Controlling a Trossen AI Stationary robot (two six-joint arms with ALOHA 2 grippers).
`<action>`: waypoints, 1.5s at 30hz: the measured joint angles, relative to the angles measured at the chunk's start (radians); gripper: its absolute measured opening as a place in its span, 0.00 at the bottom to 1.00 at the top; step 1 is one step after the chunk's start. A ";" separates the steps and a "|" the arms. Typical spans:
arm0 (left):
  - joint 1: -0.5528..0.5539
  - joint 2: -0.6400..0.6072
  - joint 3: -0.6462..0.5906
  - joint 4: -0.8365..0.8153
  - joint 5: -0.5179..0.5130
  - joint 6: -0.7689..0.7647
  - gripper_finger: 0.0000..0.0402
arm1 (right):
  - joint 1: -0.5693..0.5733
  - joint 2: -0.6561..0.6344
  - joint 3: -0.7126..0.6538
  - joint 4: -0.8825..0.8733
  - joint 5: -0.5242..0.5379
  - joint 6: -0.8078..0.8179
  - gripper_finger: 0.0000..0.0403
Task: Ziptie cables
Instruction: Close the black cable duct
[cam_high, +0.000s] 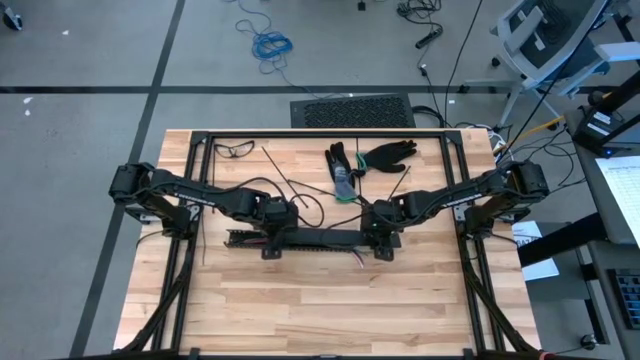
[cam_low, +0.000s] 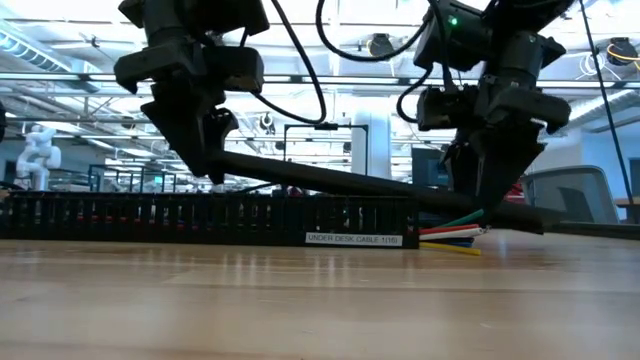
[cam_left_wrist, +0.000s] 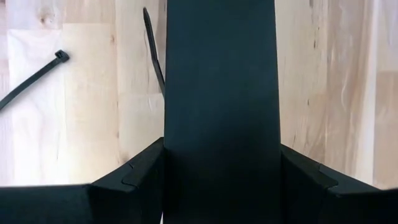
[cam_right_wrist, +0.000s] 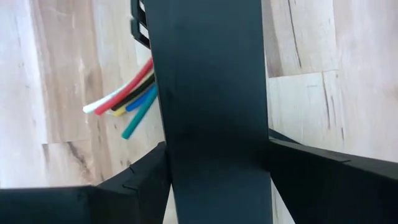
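A long black slotted rail (cam_high: 300, 240) lies across the middle of the table. The cables (cam_right_wrist: 124, 106) run inside it, and their white, red, green, yellow and blue ends stick out of its right end (cam_low: 455, 235). Above the rail slants a flat black cover strip (cam_low: 340, 182). My left gripper (cam_high: 272, 232) is shut on the strip's left end, my right gripper (cam_high: 380, 235) still part open around it near its right end. Zipties (cam_left_wrist: 31, 78) lie flat on the wood beside the rail, more of them farther back (cam_high: 285, 185). My left gripper (cam_left_wrist: 221, 180) pinches the cover strip's two long edges (cam_left_wrist: 168, 149) between its fingers (cam_left_wrist: 143, 171), at the strip's left end (cam_low: 218, 160). The fingers come steeply from above and lie across the strip. This end is lifted clear above the rail. My right gripper (cam_right_wrist: 217, 180) has the cover strip's long edges (cam_right_wrist: 163, 149) between its two fingers (cam_right_wrist: 298, 162), near the strip's right end. It comes steeply from above, across the strip. This end (cam_low: 500, 212) sits lower than the left one, close over the rail's right end and the cable tips.
Black gloves (cam_high: 385, 155) and a pair of safety glasses (cam_high: 235, 148) lie at the table's far side. A black metal frame (cam_high: 200, 135) runs round the table top. Bare wood stretches from the rail to the near edge (cam_high: 320, 310).
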 joint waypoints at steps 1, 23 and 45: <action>0.000 0.000 0.000 -0.005 -0.001 0.007 0.57 | 0.003 0.000 0.011 -0.011 0.001 0.004 0.57; -0.069 -0.006 -0.040 -0.058 -0.043 0.001 0.57 | 0.105 0.000 0.155 -0.101 0.097 0.144 0.57; -0.080 -0.006 -0.042 -0.099 -0.120 0.015 0.57 | 0.108 0.000 0.154 -0.061 0.146 0.184 0.52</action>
